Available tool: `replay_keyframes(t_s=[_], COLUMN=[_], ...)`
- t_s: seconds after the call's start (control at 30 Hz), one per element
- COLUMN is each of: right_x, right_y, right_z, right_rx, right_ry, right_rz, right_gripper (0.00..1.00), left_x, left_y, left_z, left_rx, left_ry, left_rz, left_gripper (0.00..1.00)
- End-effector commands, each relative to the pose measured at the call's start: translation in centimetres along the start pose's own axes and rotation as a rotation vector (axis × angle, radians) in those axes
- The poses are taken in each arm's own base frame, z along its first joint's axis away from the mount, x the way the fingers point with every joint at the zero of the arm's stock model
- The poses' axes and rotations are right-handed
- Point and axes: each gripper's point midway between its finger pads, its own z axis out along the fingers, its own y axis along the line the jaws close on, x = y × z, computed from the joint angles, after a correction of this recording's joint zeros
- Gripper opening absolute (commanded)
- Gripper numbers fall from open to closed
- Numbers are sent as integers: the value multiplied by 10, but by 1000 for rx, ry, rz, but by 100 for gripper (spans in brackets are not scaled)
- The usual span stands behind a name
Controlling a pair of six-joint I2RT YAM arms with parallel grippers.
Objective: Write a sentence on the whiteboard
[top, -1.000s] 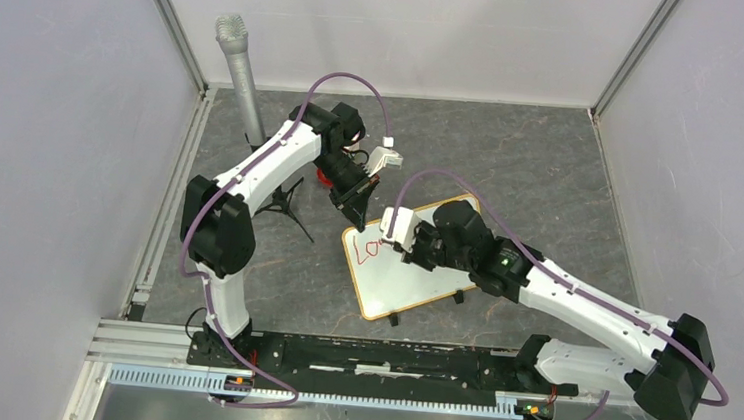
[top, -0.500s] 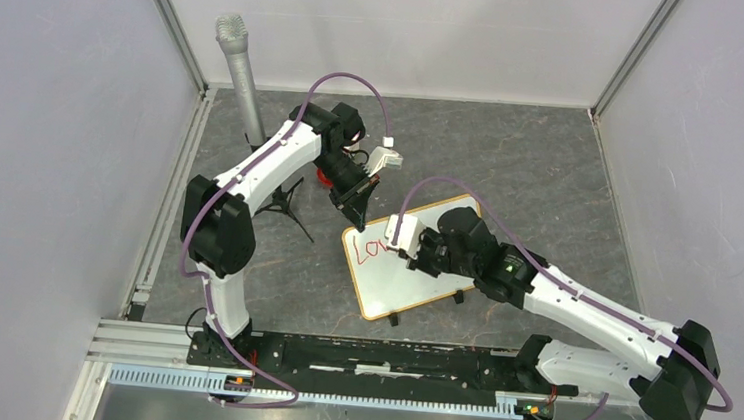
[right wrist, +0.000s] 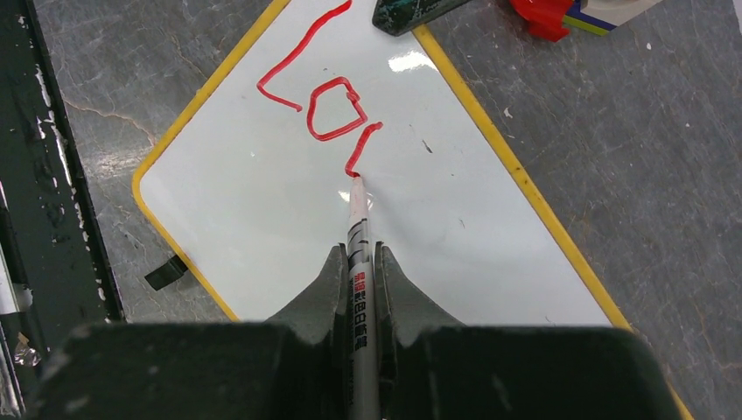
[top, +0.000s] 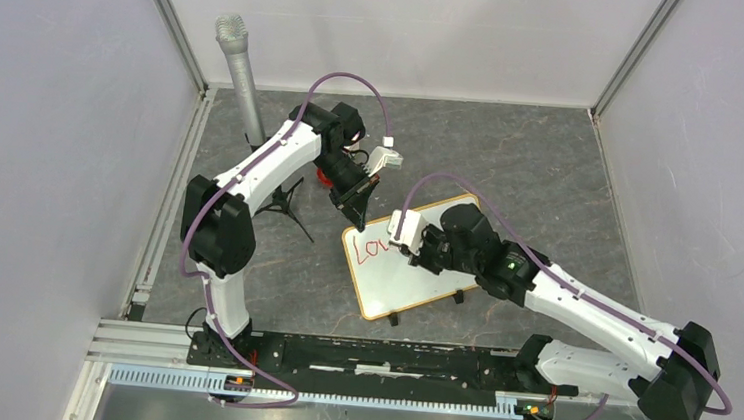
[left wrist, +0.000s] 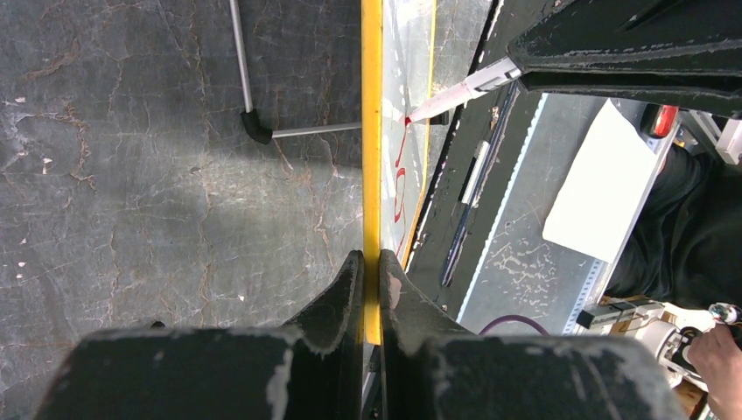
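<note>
Writing barely begun: only "Lo" and a starting "v" of the sentence (right wrist: pixel 328 109) down in red on the whiteboard (right wrist: pixel 420 227), at the middle of the bench (top: pixel 552 164). Right pincer (right wrist: pixel 359 254) pinching the marker (right wrist: pixel 356 210), tip touching the board; left pincer (left wrist: pixel 371 267) clamped on its yellow frame. Most words judged yet to come.

My top camera looked down from high at the near side, taking in the whole table (top: pixel 552 164) with the whiteboard (top: pixel 407 285) at its middle. The left wrist camera sat close behind the left gripper (left wrist: pixel 369 261), facing the near side along the board's edge. The right wrist camera looked down past the right gripper (right wrist: pixel 359 252) and its marker (right wrist: pixel 359 223) onto the board's face. All three shared the board.
</note>
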Motion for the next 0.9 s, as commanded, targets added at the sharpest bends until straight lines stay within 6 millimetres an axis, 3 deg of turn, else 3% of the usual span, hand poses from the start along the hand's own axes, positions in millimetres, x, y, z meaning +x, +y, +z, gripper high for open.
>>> replay_keyframes(t_s=[0.0,0.53,0.87], right_x=[-5,-17,-17], right_y=[-26,-42,-15], right_z=[-5,-13,-21], right_rx=[86,116,-8], right_ry=[8,-17,-58], right_rz=[21,35,-6], right_gripper=[0,0,0], left_x=[-7,-6,-6], left_y=[-10,-10,-11], left_z=[-5,-5,-4], left_rx=[29,33,37], left_ry=[-15,-13,-12], left_rz=[51,49,49], left_gripper=[3,3,3])
